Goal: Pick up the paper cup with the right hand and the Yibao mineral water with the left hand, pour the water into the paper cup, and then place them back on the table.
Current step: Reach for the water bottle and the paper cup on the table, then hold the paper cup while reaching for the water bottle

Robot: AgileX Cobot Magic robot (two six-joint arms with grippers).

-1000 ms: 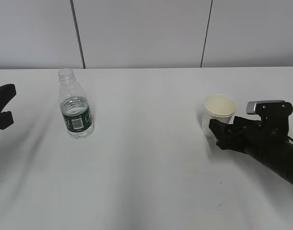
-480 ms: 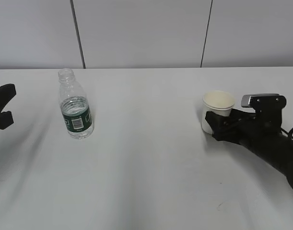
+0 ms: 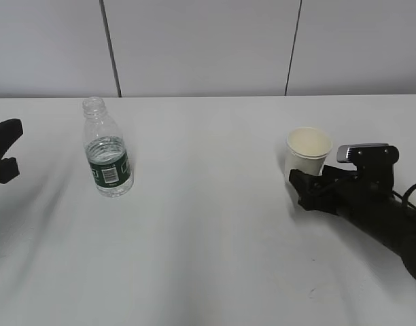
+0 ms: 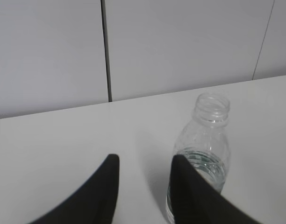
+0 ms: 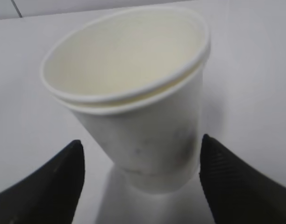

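Now, at the far left edge of the exterior frame you see the left hand (image 3: 3, 151) well above the table (image 3: 208, 224), its jaws spread apart and holding nothing. Its wrist camera shows both black fingers (image 4: 192, 196) rising from the bottom of the frame, the right one overlapping the lower left side of the bottle in that view — whether it touches is not clear.

Just right of that, in the left third of the frame, the Yibao mineral water (image 3: 107, 149) stands upright on the table, uncapped, with its dark green label and white barcode patch facing you and water sitting at about label height.

Move across the bare middle and you reach the paper cup (image 3: 307, 157), right of centre. It stands straight — it only looks tilted in the right wrist view. The right hand (image 3: 308, 187) comes in from the lower right corner, its jaws set wide, one finger on each side of the cup's lower body, with a gap visible at both sides.
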